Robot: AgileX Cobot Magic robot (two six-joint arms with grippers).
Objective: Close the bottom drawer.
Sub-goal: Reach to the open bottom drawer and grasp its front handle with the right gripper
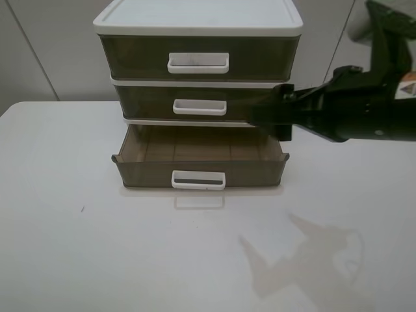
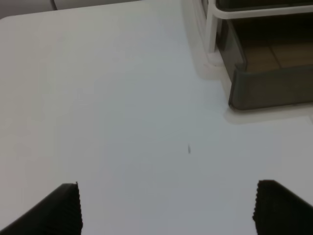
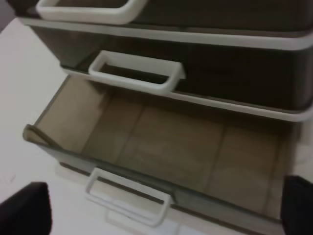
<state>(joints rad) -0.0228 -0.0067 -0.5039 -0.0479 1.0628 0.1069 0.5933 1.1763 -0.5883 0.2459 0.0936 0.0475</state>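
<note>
The bottom drawer [image 1: 199, 170] of the white-framed unit is pulled out, and its smoky brown inside is empty. Its white loop handle [image 1: 198, 180] faces front. My right gripper [image 1: 272, 122] reaches in from the right and hovers above the drawer's right rear corner. In the right wrist view the drawer [image 3: 161, 147] and its handle [image 3: 128, 198] lie below the open, empty gripper [image 3: 161, 210]. In the left wrist view my left gripper [image 2: 168, 210] is open and empty over bare table, well short of the drawer's left front corner [image 2: 269, 88]. The left arm is out of the exterior high view.
The two upper drawers [image 1: 198, 62] [image 1: 199, 104] are shut, with the white lid [image 1: 195, 16] on top. The unit stands at the far middle of a white table [image 1: 97, 247]. A wall runs behind it.
</note>
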